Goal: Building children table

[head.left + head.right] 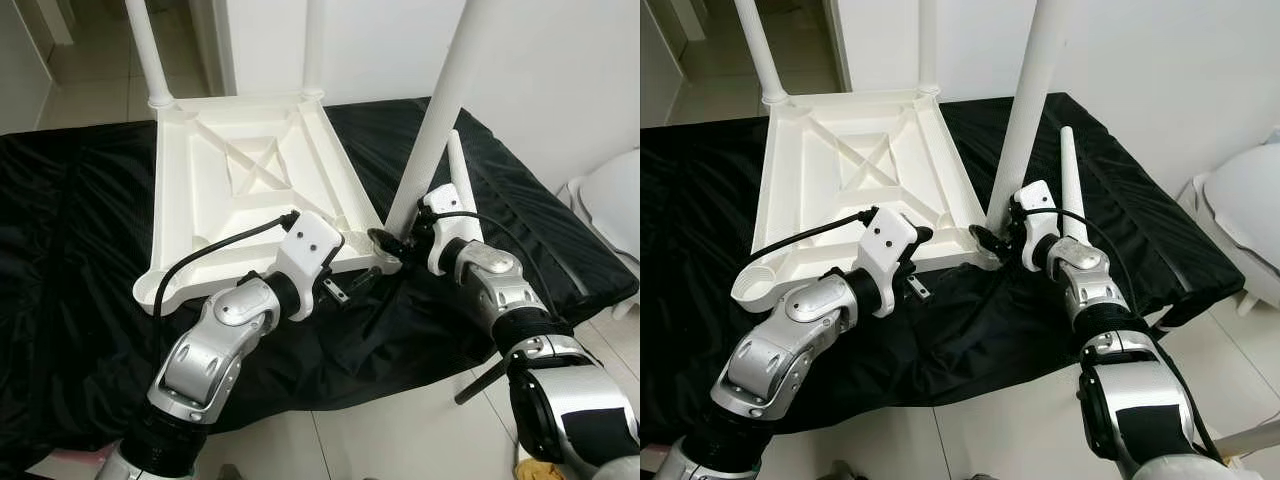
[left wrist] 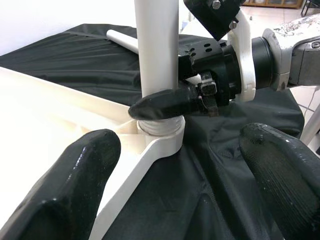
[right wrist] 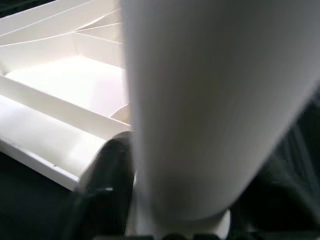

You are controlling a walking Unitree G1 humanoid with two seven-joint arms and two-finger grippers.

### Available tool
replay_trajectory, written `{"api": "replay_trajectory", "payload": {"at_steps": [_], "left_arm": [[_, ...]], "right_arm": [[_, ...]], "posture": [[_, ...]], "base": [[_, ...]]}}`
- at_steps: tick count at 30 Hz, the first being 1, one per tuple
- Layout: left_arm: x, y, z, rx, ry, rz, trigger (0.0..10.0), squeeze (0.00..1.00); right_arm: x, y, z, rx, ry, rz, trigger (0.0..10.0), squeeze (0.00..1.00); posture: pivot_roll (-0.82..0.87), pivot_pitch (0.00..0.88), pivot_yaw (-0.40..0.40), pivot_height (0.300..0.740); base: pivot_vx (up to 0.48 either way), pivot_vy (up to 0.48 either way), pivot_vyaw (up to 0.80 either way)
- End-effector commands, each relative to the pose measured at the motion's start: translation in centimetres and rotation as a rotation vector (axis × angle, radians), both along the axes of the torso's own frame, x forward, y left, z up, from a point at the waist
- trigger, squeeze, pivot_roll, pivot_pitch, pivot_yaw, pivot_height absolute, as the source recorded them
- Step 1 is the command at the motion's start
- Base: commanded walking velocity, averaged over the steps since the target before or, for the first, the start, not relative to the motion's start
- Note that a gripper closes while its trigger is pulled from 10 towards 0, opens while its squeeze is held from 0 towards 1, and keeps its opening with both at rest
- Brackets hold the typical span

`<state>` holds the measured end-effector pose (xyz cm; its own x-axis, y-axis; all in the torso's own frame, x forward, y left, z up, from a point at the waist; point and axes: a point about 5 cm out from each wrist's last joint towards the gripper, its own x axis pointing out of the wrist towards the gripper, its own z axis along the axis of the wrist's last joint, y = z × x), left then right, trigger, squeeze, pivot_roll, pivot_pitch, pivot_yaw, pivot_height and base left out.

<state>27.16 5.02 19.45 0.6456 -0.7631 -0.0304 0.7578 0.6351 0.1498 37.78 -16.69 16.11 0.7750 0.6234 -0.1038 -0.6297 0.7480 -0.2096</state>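
Note:
A white plastic table top (image 1: 200,200) lies upside down on a black cloth (image 1: 70,260). Two white legs (image 1: 148,50) (image 1: 313,45) stand in its far corners. A third leg (image 1: 440,110) stands upright in the near right corner socket (image 2: 160,131), and my right gripper (image 1: 392,240) is shut on its base, one finger (image 2: 165,104) pressed across it. My left gripper (image 1: 355,285) hovers open just in front of that corner, its fingertips (image 2: 65,185) wide apart with nothing between them. A loose leg (image 1: 1070,190) lies on the cloth behind my right wrist.
The cloth-covered surface ends close in front of me, with tiled floor (image 1: 400,430) below. A white rounded piece of furniture (image 1: 610,200) stands off the right edge. A white wall (image 1: 560,60) rises behind.

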Motion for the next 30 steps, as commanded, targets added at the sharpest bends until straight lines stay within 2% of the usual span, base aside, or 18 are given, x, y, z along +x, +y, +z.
{"api": "replay_trajectory", "payload": {"at_steps": [1, 13, 23, 25, 30], "left_arm": [[-0.3, -0.1, -0.1, 0.002, 0.010, -0.007, 10.0, 0.00], [-0.2, -0.1, -0.1, 0.012, 0.013, -0.018, 10.0, 0.00], [-0.3, -0.3, -0.2, 0.006, 0.023, -0.023, 10.0, 0.00], [-0.2, -0.4, -0.3, 0.012, 0.025, -0.031, 10.0, 0.00], [-0.1, -0.4, -0.3, 0.016, 0.025, -0.036, 10.0, 0.00]], "right_arm": [[0.0, 0.2, -0.2, -0.023, 0.011, 0.022, 0.0, 0.00], [-0.2, -0.1, -0.8, 0.002, 0.041, 0.034, 0.0, 0.00], [0.1, -1.0, -0.9, 0.140, 0.069, -0.118, 0.0, 0.00], [0.0, -0.6, -1.0, 0.173, 0.043, -0.168, 0.0, 0.00], [-0.2, 0.0, -1.2, 0.194, 0.023, -0.193, 0.0, 0.00]], "posture": [[-0.01, 0.035, -0.016, 0.740], [-0.02, 0.038, -0.018, 0.740], [-0.03, 0.035, -0.010, 0.740], [-0.04, 0.034, 0.001, 0.740], [-0.05, 0.032, 0.011, 0.740]], "base": [[0.000, 0.000, 0.00], [0.000, 0.000, 0.00], [0.000, 0.000, 0.00], [0.000, 0.000, 0.00], [0.000, 0.000, 0.00]]}}
